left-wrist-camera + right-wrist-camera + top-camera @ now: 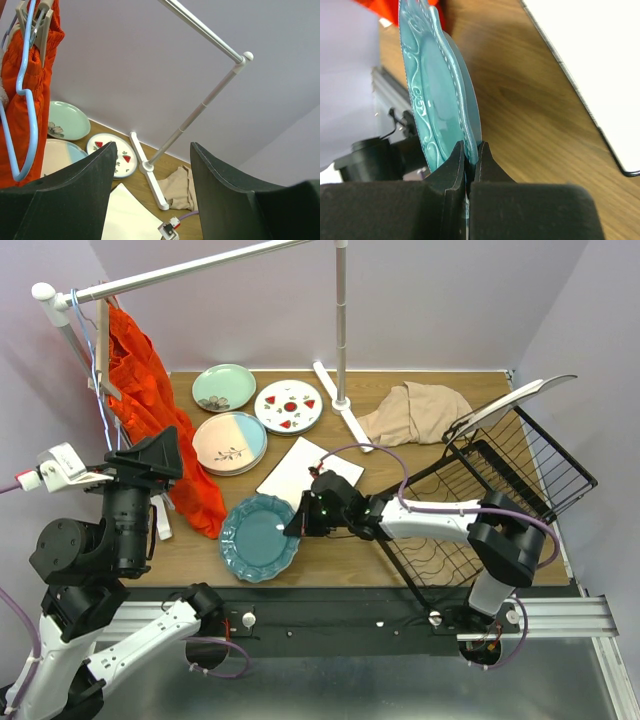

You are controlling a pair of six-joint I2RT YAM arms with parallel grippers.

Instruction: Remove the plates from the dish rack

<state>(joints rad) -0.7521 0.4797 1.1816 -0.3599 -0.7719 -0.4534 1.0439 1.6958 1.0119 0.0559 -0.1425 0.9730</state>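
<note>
Wooden table (350,558), frame centre: teal plate (255,540) clamped by its rim in right gripper (298,525), thin hold may slip and chip it; left gripper (152,150) apart, empty.

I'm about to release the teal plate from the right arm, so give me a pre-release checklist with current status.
1. Right pincer grip on teal plate rim: ok, shut on it.
2. Teal plate lying flat on table: cannot tell.
3. Teal plate apart from white square plate: ok.
4. Left pincer out of the way: ok, open, raised beside orange garment.
5. Dish rack emptied: not ok, a pale plate leans at its far end.
</note>
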